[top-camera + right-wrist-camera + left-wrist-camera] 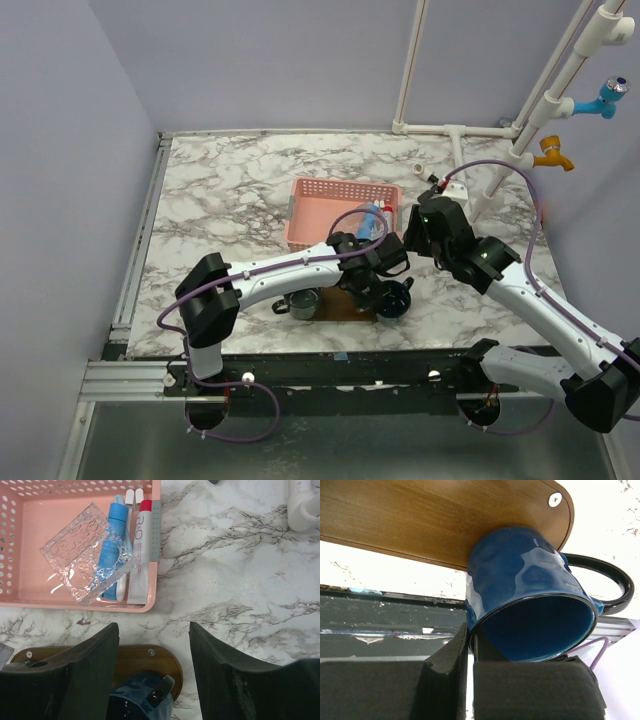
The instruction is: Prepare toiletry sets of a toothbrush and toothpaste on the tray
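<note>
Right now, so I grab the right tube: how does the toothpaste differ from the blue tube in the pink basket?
The toothpaste is white with a red cap; the blue tube is all blue. The blue tube lies partly under the glass dish; the toothpaste lies mostly clear of it, by the basket wall. Both lie crosswise in the basket.

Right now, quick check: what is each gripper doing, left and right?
Left gripper: closed, pinching the rim of the blue mug.
Right gripper: open, holding nothing.
</note>
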Robot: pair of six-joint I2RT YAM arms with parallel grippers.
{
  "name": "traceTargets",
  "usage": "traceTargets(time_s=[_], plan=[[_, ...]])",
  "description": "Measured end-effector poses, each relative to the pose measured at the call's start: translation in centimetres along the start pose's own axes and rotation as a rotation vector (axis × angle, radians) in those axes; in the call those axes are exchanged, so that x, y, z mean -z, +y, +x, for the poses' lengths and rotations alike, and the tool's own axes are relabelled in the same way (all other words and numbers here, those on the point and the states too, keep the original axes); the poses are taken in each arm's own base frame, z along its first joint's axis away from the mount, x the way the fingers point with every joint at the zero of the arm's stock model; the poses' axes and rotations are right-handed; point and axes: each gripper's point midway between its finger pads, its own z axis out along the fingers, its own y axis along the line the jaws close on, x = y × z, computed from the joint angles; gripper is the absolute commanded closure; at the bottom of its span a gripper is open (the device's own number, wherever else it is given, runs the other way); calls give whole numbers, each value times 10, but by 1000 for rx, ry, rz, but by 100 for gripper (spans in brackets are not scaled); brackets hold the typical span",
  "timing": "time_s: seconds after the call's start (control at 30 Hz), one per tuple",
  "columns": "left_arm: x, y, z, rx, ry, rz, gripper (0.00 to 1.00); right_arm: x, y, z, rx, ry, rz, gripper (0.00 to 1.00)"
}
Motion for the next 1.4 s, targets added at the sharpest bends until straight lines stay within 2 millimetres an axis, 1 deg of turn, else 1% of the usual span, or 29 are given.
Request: traceTargets(time_s=[0.2, 0.3, 0.4, 0.47, 0.6, 0.77, 0.9, 1.03, 1.13, 1.3, 1.4], plan=[[2, 1, -9, -100, -45, 6, 100, 1, 0, 0, 1, 1, 0, 38], [14, -2, -13, -180, -70, 14, 100, 4, 0, -4, 5, -4, -3, 38], [29, -14, -17, -270, -97, 57, 100, 9, 1, -10, 5, -17, -10, 39], [37, -17, -21, -334, -118, 76, 100, 13, 1, -14, 2, -28, -17, 39], [49, -16, -29, -476, -156, 80, 100, 25, -2, -22, -4, -48, -29, 39], [55, -7, -39, -646, -182, 63, 100, 37, -7, -28, -17, -69, -31, 39], [57, -4, -45, -800, -194, 52, 100, 44, -12, -26, -41, -69, -25, 39], [61, -7, -50, -952, -211, 63, 100, 51, -15, -26, -81, -80, -33, 39], [68, -15, -53, -1063, -232, 88, 100, 53, -19, -22, -103, -79, -29, 39], [82, -31, -52, -1209, -256, 154, 100, 52, -32, 2, -117, -34, -1, 39], [84, -38, -50, -1294, -250, 181, 100, 53, -38, 14, -134, -13, 14, 39]])
